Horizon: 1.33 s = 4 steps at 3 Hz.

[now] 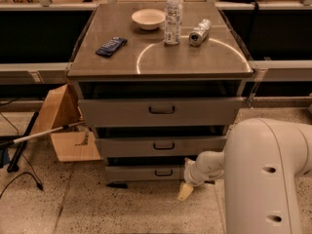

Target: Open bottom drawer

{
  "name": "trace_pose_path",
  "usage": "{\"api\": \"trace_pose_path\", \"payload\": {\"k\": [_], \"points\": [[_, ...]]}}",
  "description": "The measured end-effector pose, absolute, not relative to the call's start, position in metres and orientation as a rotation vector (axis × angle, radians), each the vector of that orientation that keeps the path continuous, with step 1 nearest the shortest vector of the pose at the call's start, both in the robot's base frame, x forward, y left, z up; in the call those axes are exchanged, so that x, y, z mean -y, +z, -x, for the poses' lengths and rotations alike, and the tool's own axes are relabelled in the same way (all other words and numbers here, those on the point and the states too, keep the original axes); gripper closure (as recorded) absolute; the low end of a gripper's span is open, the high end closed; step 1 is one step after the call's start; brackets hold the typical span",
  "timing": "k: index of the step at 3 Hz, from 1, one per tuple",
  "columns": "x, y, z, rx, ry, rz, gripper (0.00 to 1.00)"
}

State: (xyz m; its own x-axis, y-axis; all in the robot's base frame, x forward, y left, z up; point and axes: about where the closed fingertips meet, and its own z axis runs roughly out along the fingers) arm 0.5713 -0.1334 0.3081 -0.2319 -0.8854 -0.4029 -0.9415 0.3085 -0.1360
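The bottom drawer (141,173) is the narrowest grey front of three, low in the cabinet, with a small black pull handle (164,172). Above it sit the mid-sized drawer (161,146) and the widest top drawer (161,112). My gripper (185,190) hangs low near the floor, just right of and slightly below the bottom drawer's handle, apart from it. A pale fingertip (185,192) points down-left. My arm's white housing (265,177) fills the lower right.
The cabinet top (97,65) holds a white bowl (148,18), a water bottle (173,14), a can lying on its side (199,32) and a dark flat packet (111,46). A cardboard box (61,123) and a pole (44,134) stand left on the speckled floor.
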Motion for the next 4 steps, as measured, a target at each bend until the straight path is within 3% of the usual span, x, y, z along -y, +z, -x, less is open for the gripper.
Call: {"api": "trace_pose_path", "payload": {"k": [4], "points": [[0.134, 0.281, -0.558, -2.178, 0.297, 1.652, 0.0]]}}
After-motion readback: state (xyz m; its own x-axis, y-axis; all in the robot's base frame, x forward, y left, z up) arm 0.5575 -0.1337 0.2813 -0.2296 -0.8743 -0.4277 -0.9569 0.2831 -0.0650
